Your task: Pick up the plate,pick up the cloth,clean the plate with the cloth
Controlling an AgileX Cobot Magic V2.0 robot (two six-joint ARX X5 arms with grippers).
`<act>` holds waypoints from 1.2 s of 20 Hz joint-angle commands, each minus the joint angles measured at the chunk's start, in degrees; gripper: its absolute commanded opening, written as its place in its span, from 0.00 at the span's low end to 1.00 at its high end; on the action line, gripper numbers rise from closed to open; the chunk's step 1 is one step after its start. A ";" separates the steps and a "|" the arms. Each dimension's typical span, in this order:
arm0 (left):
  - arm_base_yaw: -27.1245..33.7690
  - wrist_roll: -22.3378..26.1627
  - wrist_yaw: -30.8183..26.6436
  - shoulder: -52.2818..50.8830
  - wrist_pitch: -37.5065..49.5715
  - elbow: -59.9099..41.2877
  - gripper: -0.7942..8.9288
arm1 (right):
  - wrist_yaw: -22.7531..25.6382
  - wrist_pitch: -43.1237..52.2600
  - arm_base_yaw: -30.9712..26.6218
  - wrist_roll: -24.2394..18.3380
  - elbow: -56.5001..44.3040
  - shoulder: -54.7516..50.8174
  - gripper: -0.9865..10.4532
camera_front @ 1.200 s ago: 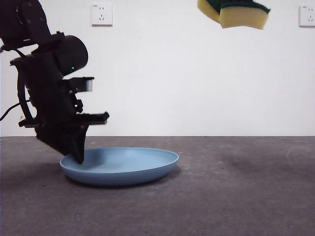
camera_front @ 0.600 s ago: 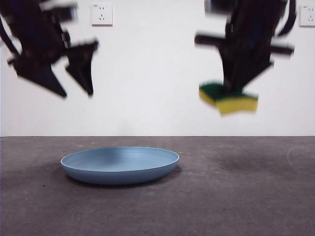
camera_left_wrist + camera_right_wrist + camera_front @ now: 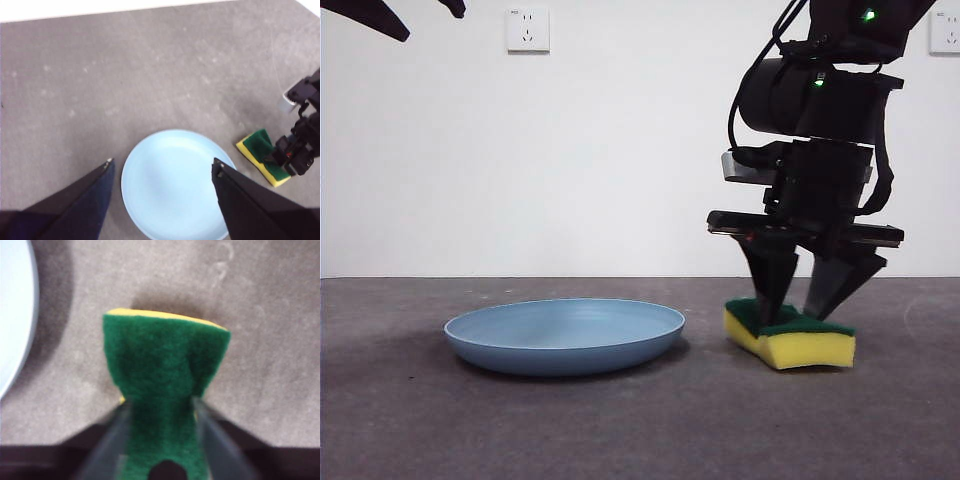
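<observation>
Plate: the plate [image 3: 565, 335] lay flat on the bench [image 3: 640, 430], near the sponge, untouched; thin rim, likely stiff and light, best taken at its edge.
Cloth: the cloth [image 3: 790, 337] was really a sponge, soft foam, green face up, on the bench.
Right gripper [image 3: 805, 300]: fingers opening around the sponge, letting it go.
Left gripper [image 3: 161, 172]: high above the plate, fingers spread, empty.
Writing: none readable.
</observation>
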 commanded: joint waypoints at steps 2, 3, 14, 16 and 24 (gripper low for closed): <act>-0.20 -0.42 -0.24 0.17 -0.94 -0.26 0.42 | 0.31 -0.92 -0.39 0.55 -0.33 0.22 0.45; -0.20 -0.42 -0.24 0.17 -1.09 -0.26 0.42 | 0.31 -0.92 -0.39 0.52 -0.33 0.20 0.45; -0.20 -0.35 -0.33 0.17 -2.49 -0.26 0.40 | 0.15 -1.42 -0.37 0.33 0.15 -8.41 0.47; -0.20 -0.13 -0.28 0.17 -2.51 -0.26 0.40 | -0.20 -1.99 -0.33 0.28 0.15 -12.96 0.32; -0.24 3.19 -0.24 -0.42 -2.86 -0.26 0.07 | -4.52 -2.19 0.15 -2.45 0.15 -34.56 0.08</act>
